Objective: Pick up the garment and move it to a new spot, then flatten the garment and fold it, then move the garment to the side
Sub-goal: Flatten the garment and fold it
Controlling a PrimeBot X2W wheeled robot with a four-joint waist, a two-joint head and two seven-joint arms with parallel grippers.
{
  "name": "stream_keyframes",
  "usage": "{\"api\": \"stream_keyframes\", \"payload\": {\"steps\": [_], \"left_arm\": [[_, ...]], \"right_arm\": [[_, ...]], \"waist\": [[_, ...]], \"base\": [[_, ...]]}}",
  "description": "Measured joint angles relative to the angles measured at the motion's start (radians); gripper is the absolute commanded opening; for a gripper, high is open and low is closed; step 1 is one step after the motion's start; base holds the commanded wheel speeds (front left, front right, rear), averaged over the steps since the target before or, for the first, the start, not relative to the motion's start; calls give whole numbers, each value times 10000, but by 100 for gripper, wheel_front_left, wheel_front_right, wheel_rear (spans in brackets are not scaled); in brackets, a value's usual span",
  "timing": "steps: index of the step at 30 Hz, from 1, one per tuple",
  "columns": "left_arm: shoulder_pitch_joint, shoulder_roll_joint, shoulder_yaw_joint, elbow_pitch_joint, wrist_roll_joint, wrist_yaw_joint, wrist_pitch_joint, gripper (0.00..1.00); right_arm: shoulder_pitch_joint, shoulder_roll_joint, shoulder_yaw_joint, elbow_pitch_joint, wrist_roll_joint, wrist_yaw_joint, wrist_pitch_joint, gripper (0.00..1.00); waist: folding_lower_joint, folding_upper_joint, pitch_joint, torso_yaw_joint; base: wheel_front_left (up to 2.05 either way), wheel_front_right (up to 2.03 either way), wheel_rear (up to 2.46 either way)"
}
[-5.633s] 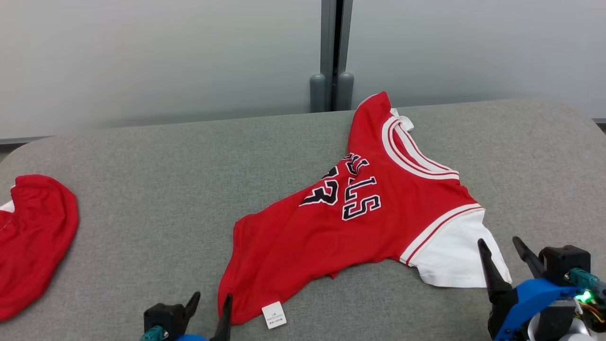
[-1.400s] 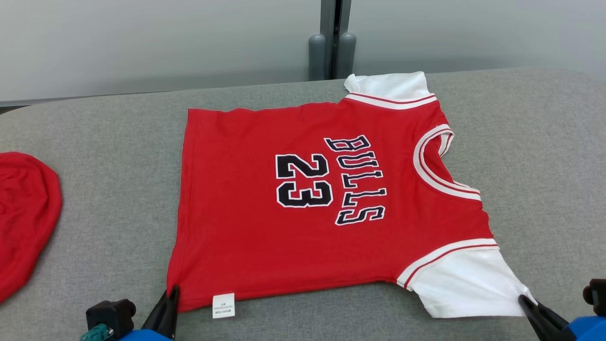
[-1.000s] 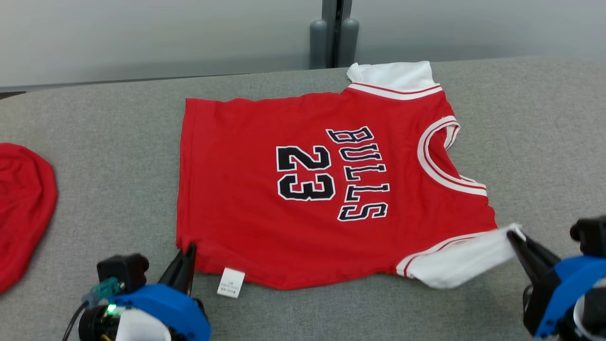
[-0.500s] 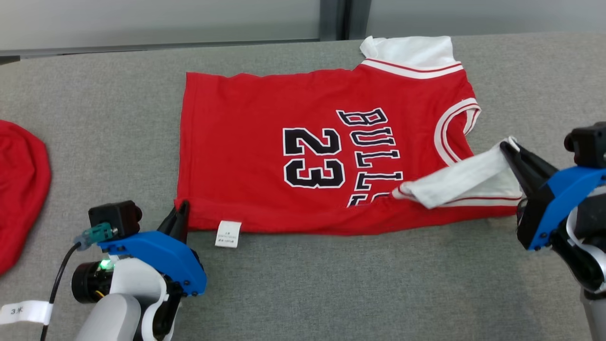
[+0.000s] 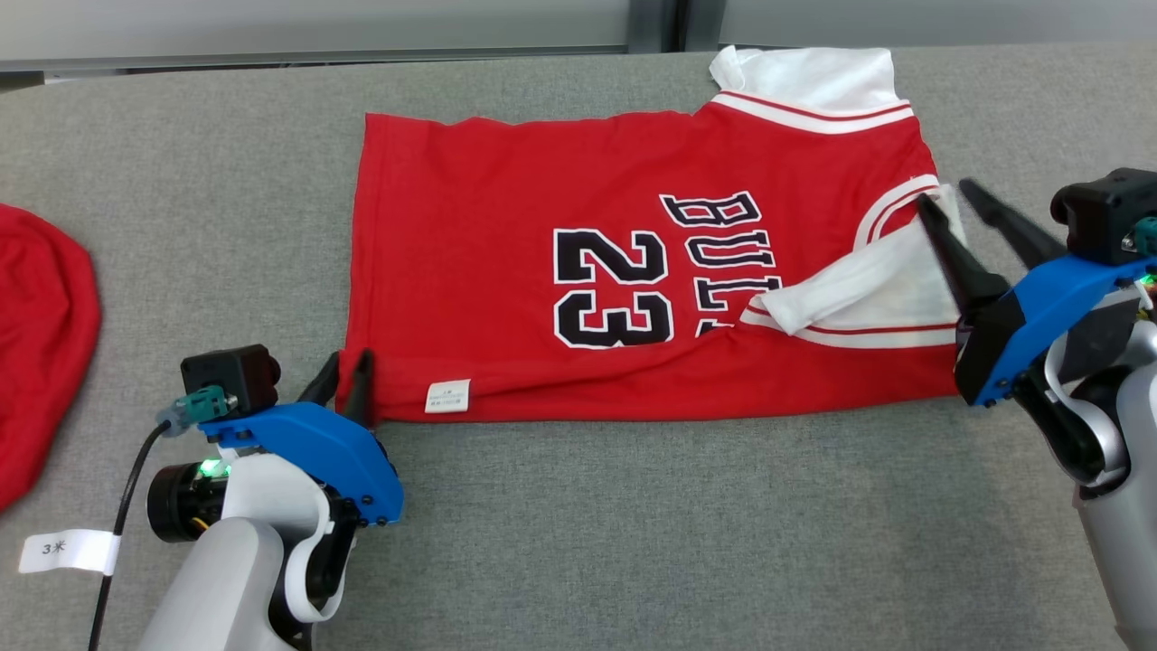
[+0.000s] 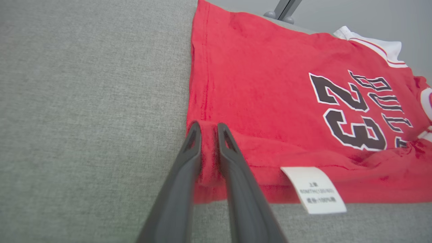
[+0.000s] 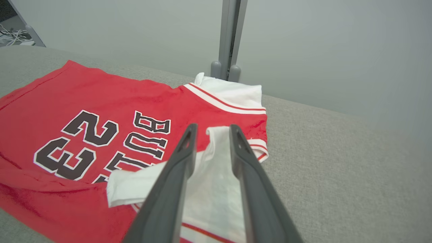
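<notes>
Grey cloth-covered table (image 5: 633,542) in the head view carries the red Bulls 23 jersey (image 5: 506,208) spread at its centre, near edge folded over and one white sleeve (image 5: 859,289) laid across the chest, with another red garment (image 5: 45,344) well apart at the left. In the left wrist view the left gripper (image 6: 208,125) straddles the hem corner beside the care label (image 6: 314,190), fingers barely apart; I cannot tell whether they pinch it. In the right wrist view the right gripper (image 7: 213,126) stands released, fingers parted over the white sleeve.
</notes>
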Motion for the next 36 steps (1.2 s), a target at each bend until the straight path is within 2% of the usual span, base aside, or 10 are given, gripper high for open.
{"api": "stream_keyframes", "payload": {"steps": [7, 15, 20, 26, 27, 28, 30, 36], "left_arm": [[66, -59, 38, 217, 17, -35, -577, 100], [1192, 311, -21, 169, 364, 88, -1175, 100], [1179, 167, -128, 523, 351, 142, -1260, 100], [678, 58, -180, 1388, 508, 408, -1191, 100], [608, 54, -215, 1469, 508, 382, -1166, 34], [538, 52, -234, 1540, 502, 343, -1141, 0], [438, 31, -291, 1634, 430, 184, -1022, 0], [412, 6, -414, 1615, 433, 94, -1076, 0]], "right_arm": [[-312, -92, 272, 487, 17, 2, -1672, 100], [1109, -29, -631, 188, 159, 0, -1321, 100], [2023, 504, -1315, -458, -100, 0, -1097, 100], [2375, 1114, -1676, -395, -454, 2, -997, 100], [2420, 1231, -1791, -270, -539, 0, -963, 100], [2452, 1344, -1923, -121, -623, 2, -936, 100], [2457, 1542, -2209, 222, -784, 0, -938, 100], [2129, 2355, -3072, 1237, -1356, 0, -1032, 100]], "waist": [[-1, 0, -297, 85], [-2, 0, -776, 11], [-3, 0, -652, -208], [-3, 0, -383, -427], [-3, 0, -348, -458], [-3, 0, -309, -484], [-3, 0, -239, -506], [-3, 0, -50, -472]], "base": [[0, 0, 0], [0, 0, 0], [0, 0, 0], [0, 0, 0], [0, 0, 0], [0, 0, 0], [0, 0, 0], [0, 0, 0]]}}
